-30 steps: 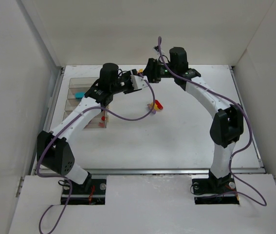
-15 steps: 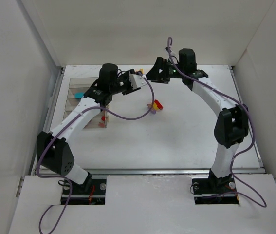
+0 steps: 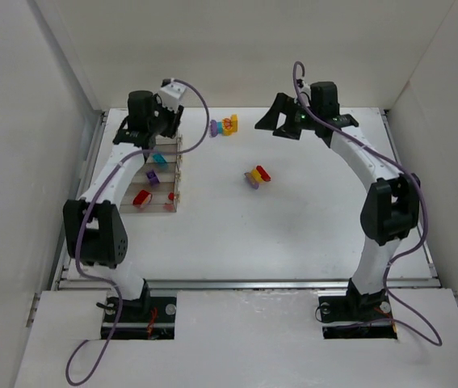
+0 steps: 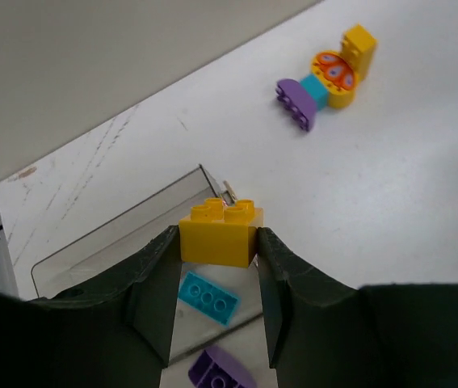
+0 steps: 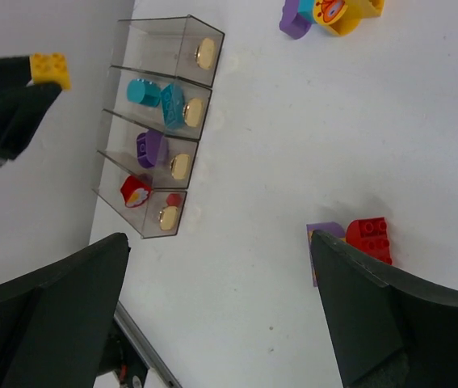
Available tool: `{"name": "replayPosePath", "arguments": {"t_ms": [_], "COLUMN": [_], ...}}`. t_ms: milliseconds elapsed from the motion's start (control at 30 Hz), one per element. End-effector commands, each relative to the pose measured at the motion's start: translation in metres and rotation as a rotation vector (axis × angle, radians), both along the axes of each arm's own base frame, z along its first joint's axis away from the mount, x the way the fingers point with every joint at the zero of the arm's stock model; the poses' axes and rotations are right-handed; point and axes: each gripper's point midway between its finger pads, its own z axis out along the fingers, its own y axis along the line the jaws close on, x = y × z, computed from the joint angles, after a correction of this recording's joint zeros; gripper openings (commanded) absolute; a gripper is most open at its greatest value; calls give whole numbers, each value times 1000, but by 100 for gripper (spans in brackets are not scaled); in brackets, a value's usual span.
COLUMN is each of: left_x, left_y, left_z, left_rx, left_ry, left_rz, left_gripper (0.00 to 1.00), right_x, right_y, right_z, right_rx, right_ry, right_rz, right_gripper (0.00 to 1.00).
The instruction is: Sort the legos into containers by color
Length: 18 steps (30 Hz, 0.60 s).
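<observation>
At the left of the tabletop [image 3: 293, 218] stands the block of four clear containers [image 5: 152, 44], side by side. The farthest bin holds no brick, the next holds cyan pieces [image 5: 144, 91], the third a purple piece [image 5: 149, 148], and the nearest a red piece [image 5: 136, 191] with a smaller red bit beside it. A pale round disc shows at one end of each bin. The left gripper [image 4: 217, 240] hangs above the far end of this block, closed on a yellow brick [image 4: 216, 230]. The brick is pinched by its sides between the two fingertips with its studs up. It is raised clear of the bins, and in the left wrist view a cyan plate [image 4: 208, 297] and a purple piece lie below it. Further right, near the back of the tabletop, a loose cluster [image 4: 325, 77] of purple, cyan and yellow-orange legos lies touching in a short row. Toward the middle lies a second small group [image 3: 257, 175], a red brick [image 5: 368, 236] touching a purple one, with some yellow showing in the top view. At the right, the right gripper [image 5: 219, 242] hovers above the tabletop with its fingers spread wide and nothing between them. It is well apart from the containers, and the red and purple pair lies just beside its one finger in the right wrist view.
</observation>
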Motion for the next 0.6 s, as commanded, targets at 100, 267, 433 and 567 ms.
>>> {"name": "replayPosePath", "arguments": {"t_ms": [100, 267, 433, 567], "left_x": [63, 103, 121, 126], "left_y": [29, 61, 89, 101], "left_z": [-2, -33, -56, -67], "left_rx": [-209, -199, -178, -175], "left_ry": [78, 79, 77, 97], "left_rz": [185, 320, 403, 423], "left_gripper": [0, 0, 0, 0], "right_x": [24, 40, 55, 60], "right_y": [3, 0, 3, 4], "right_z": [14, 14, 9, 0], "right_rx": [-36, -46, -48, -48], "right_ry": [-69, -53, -38, -9], "right_rz": [-16, -34, -45, -49], "right_gripper": [99, 99, 99, 99]}}
